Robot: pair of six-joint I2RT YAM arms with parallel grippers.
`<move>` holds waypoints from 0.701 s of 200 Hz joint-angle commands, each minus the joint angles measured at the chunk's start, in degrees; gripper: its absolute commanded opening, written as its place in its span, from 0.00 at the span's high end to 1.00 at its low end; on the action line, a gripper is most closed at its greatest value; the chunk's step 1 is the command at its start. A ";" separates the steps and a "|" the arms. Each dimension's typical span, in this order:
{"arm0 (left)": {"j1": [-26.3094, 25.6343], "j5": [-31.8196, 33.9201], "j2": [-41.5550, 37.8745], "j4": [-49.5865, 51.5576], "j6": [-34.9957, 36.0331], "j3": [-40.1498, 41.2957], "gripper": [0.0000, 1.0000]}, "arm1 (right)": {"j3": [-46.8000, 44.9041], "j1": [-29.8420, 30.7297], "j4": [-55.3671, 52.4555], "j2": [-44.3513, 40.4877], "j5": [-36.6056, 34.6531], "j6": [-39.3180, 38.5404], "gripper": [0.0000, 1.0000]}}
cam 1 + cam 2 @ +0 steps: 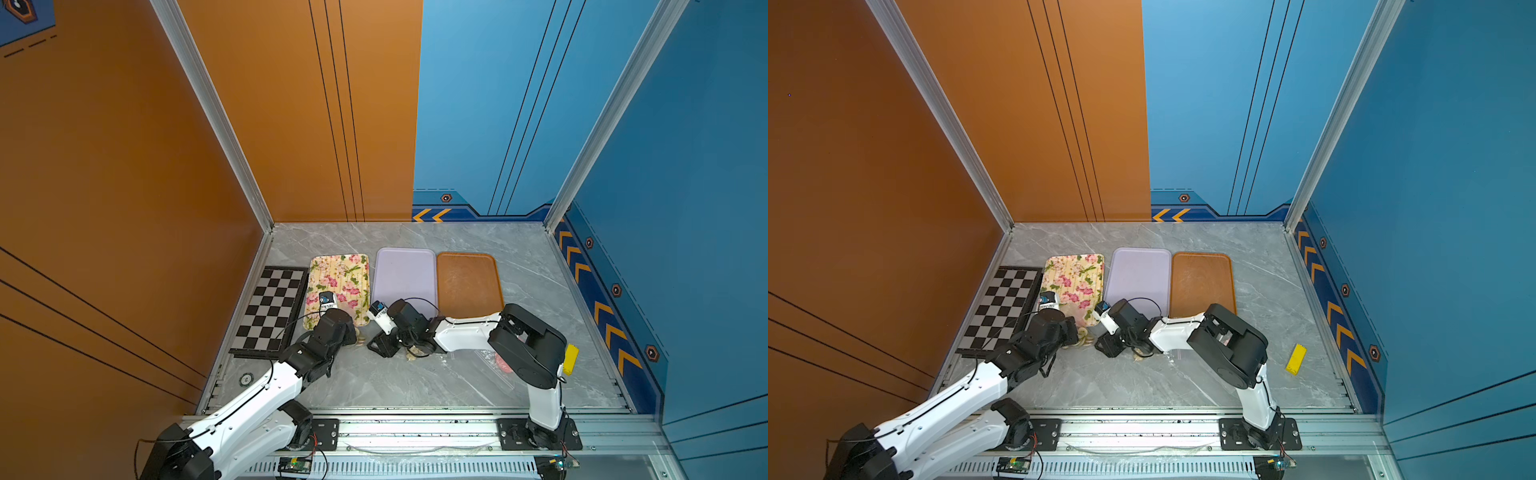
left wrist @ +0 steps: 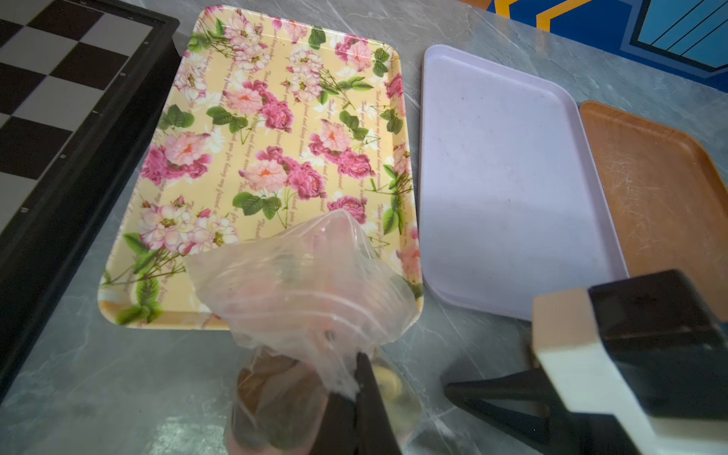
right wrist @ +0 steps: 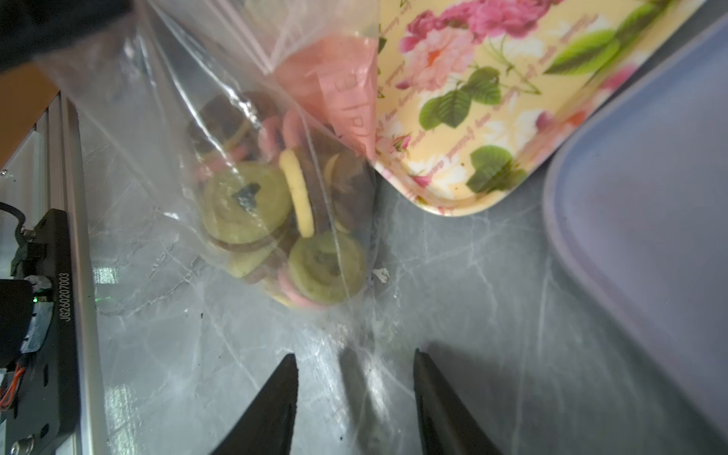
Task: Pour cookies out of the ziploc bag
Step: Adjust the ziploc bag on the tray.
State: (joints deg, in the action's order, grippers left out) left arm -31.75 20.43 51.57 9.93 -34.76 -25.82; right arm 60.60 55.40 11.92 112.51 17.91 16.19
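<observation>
A black mounting plate [image 3: 55,335] at the edge of the tabletop [image 3: 472,295] carries the white serial JG260207003. Cursive script on the floral tray [image 2: 275,118] and print on the pink label [image 3: 338,90] of the bag are too blurred to read. The clear ziploc bag [image 2: 299,283] rests on the tabletop against the tray's near corner, packed with cookies [image 3: 252,205]: yellow-green rounds with dark centre marks, pink rings and brown discs. The left pincer [image 2: 360,366] pinches the bag's plastic, while the right pincer [image 3: 354,352] hangs spread just beside it.

Chessboard [image 1: 270,311], floral tray [image 1: 338,274], lilac tray [image 1: 405,274] and brown tray [image 1: 467,282] lie side by side.
</observation>
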 commanded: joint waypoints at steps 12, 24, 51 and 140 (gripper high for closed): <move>0.80 -0.92 0.37 -2.15 0.84 0.28 1.00 | 1.78 0.65 -0.27 1.48 -1.99 -2.01 0.51; 0.89 -0.92 0.47 -2.37 0.93 0.25 1.00 | 1.74 0.85 0.29 1.87 -1.83 -2.21 0.52; 0.98 -0.92 0.64 -2.89 1.01 0.60 1.00 | 3.54 1.47 -1.03 3.50 -1.89 -2.74 0.56; 2.12 -1.36 -1.60 -1.20 1.63 1.17 1.00 | 4.01 1.71 -0.67 3.69 -1.96 -2.56 0.95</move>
State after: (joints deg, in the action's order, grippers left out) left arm -30.55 19.27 51.44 8.62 -33.95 -25.39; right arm 64.12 57.01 11.97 115.96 17.15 13.76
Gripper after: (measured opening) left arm 0.044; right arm 0.089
